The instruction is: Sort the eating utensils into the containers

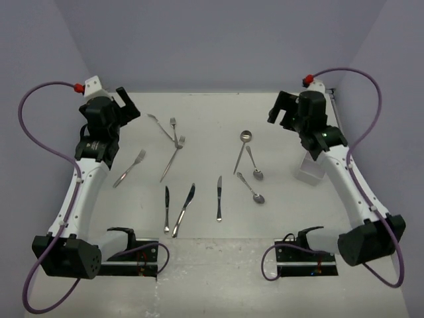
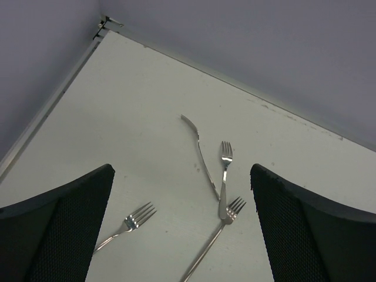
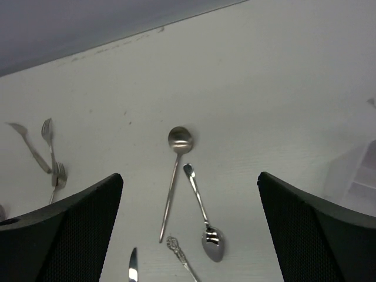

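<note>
Forks come to four. One lone fork lies near the left arm, and three more lie crossed in a bunch further back. One fork in the bunch has a bent handle. Knives come to three, in a row close to the arm bases. Spoons come to three, a bit right of the middle. That makes ten shiny pieces, all flat on the white table. One pale box stands beside the right arm, partly hidden by it.

Only the top view shows all ten pieces and the whole row of knives. The left wrist view shows just the four forks. The right wrist view shows the three spoons, one knife tip at the bottom, part of the fork bunch at the left, and a corner of the box at the far right.

The left gripper hangs above the table at the back left with its jaws wide apart, holding nothing. The right gripper hangs at the back right, also wide apart and holding nothing.

A metal strip runs along the left table edge. The far edge meets the purple wall. Bare table shows between the forks and the spoons. The box sits near the right edge.
</note>
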Robot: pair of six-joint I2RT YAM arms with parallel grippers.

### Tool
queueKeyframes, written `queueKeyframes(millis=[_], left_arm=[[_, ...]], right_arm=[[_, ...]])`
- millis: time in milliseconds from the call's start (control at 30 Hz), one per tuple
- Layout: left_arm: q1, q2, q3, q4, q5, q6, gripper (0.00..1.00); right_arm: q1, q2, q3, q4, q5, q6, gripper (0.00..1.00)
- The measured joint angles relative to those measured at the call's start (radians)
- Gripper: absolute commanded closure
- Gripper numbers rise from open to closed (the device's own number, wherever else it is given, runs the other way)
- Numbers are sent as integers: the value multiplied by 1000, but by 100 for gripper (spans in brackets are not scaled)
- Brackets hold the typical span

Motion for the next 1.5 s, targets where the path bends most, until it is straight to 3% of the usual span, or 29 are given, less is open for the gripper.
queueKeyframes(millis=[233, 467, 767, 900, 1167, 1333, 1500], left_arm=[[0, -17, -116, 83, -8, -3, 0], [0, -39, -172, 127, -12, 5, 0], [0, -10, -172, 145, -17, 6, 0], [0, 27, -172, 147, -18, 12, 0], [0, 55, -172, 149, -24, 31, 0], [0, 56, -172, 149, -39, 39, 0], [0, 56, -172, 147, -66, 47, 0]], right_arm=[[197, 357, 106, -38, -21, 128, 1], [264, 699, 280, -134, -20, 286, 1], [268, 857, 354, -225, -18, 389, 6], [277, 896, 384, -245, -18, 414, 21], [281, 954, 421, -282, -18, 446, 36], [281, 969, 435, -294, -17, 452, 66], [281, 974, 439, -308, -10, 453, 88]])
